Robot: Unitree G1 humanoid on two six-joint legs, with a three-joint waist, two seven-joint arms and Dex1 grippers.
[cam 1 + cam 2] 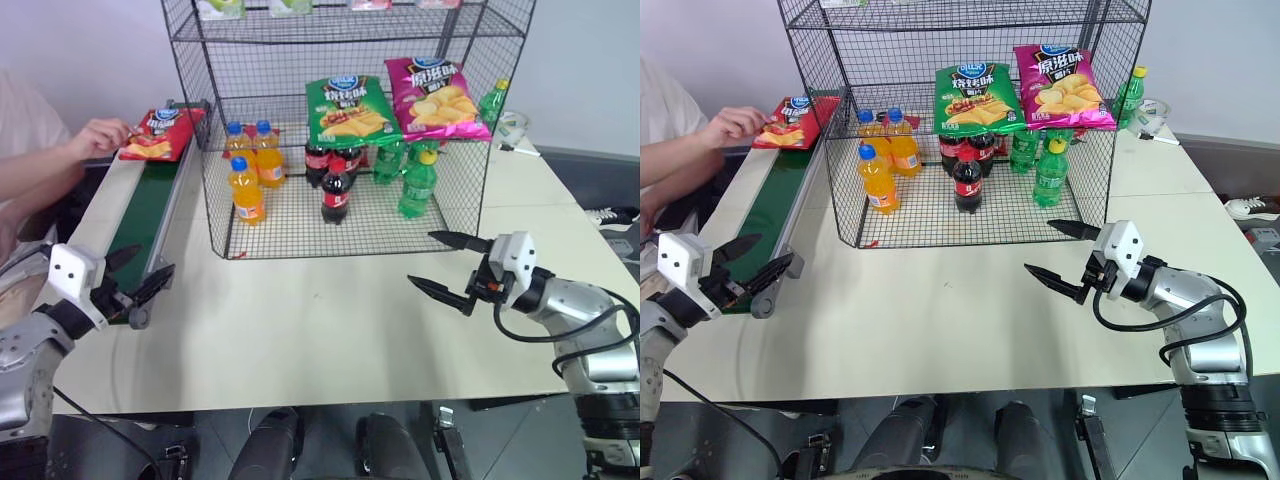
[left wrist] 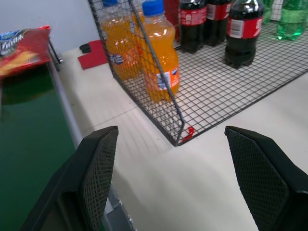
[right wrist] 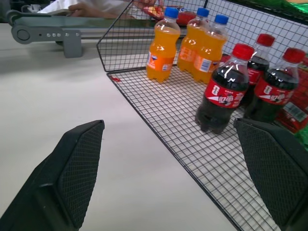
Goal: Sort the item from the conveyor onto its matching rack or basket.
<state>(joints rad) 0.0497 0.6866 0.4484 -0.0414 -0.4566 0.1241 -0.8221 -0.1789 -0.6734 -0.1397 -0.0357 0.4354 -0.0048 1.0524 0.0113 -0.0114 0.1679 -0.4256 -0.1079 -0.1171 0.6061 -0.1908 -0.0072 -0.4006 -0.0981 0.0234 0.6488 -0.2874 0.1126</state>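
Nothing sorted yet: red chip bag at far end of conveyor, under a person's hand, well beyond left gripper. Both grippers, right gripper included, spread wide and empty. Pickup and placing on wire rack remaining.

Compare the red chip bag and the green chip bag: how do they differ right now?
The red bag lies flat at the far end of the conveyor, while the green bag rests on the rack's middle shelf, above the cola bottles. A person's hand touches the red bag; nothing touches the green one. Both show a blue round logo and pictured chips.
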